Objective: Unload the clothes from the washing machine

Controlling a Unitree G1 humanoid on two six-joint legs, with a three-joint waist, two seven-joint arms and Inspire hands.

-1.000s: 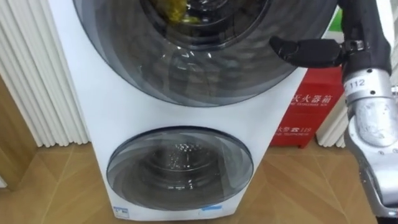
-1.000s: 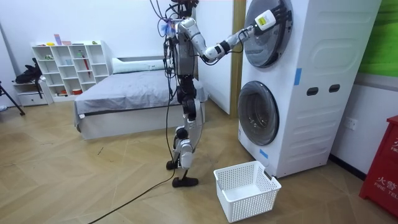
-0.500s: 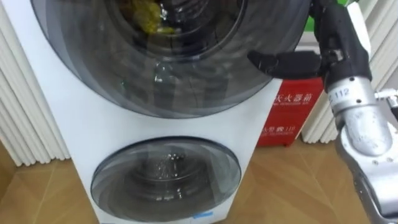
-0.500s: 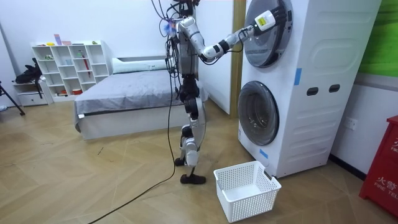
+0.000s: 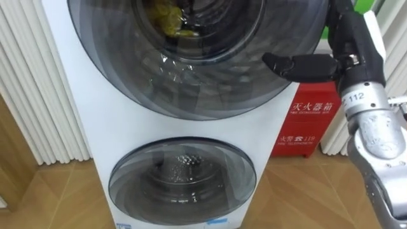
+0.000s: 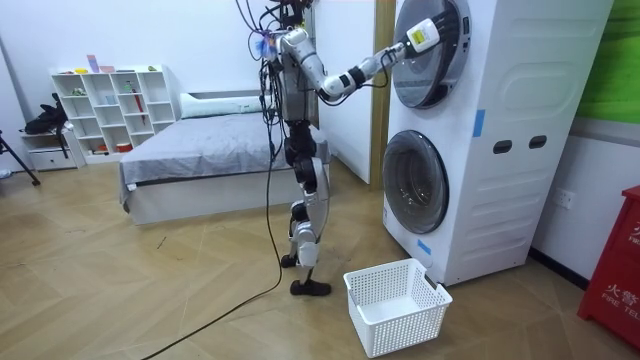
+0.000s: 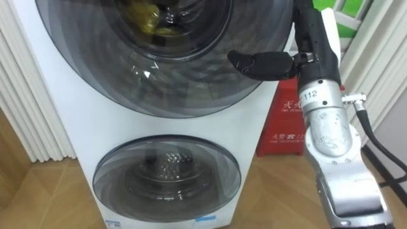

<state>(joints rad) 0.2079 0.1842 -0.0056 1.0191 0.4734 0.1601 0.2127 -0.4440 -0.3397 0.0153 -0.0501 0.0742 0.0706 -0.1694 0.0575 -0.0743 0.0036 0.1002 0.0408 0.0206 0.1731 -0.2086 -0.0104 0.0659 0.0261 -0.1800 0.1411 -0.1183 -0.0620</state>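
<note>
I stand facing a white stacked washing machine (image 6: pixel 490 140). Its upper round door (image 5: pixel 191 57) has dark glass, and a yellow cloth (image 5: pixel 166 16) shows behind it inside the drum. My right hand (image 5: pixel 305 65) is raised against the door's right edge, its black thumb lying leftward over the glass rim; the fingers run up out of the eye views. In the room view the same hand (image 6: pixel 424 33) rests on the upper door. The door looks closed against the machine.
The lower door (image 5: pixel 182 178) is closed. A red box (image 5: pixel 310 121) stands right of the machine and white ribbed panels (image 5: pixel 38 95) left of it. On the wooden floor by my feet sits a white laundry basket (image 6: pixel 397 305), with a bed (image 6: pixel 200 150) behind me.
The eye view has swung sideways and back with my head. In the room view my feet have stepped slightly closer to the machine. My right hand stays at the door's right edge.
</note>
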